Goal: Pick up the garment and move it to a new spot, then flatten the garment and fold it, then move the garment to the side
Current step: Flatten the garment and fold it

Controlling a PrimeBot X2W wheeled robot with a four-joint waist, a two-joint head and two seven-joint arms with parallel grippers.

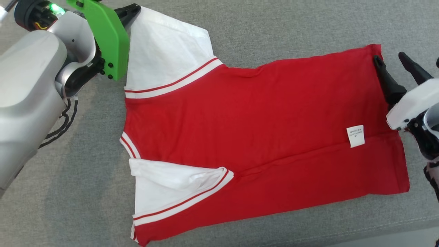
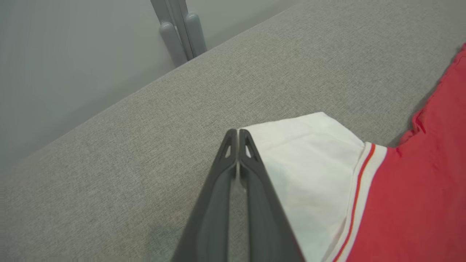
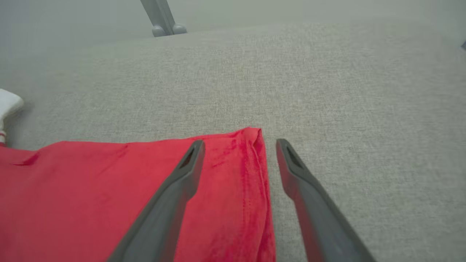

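Note:
The garment [image 1: 260,130] is a red shirt with white sleeves, lying spread on the grey fabric surface [image 1: 274,27], collar end at the left. My left gripper [image 1: 132,12] is at the far left, shut on the outer corner of the far white sleeve [image 1: 164,51]. In the left wrist view its fingertips [image 2: 233,142] meet at the corner of that sleeve [image 2: 309,156]. My right gripper [image 1: 389,56] stands open at the hem's far right corner. In the right wrist view one finger [image 3: 182,174] lies over the red cloth [image 3: 72,196] and the other over bare surface.
A white care label [image 1: 355,136] sits near the hem. The near sleeve [image 1: 171,188] is creased. The surface's front edge [image 1: 394,233] runs along the lower right. Grey stand legs [image 2: 178,32] rise beyond the far edge, with pale floor behind.

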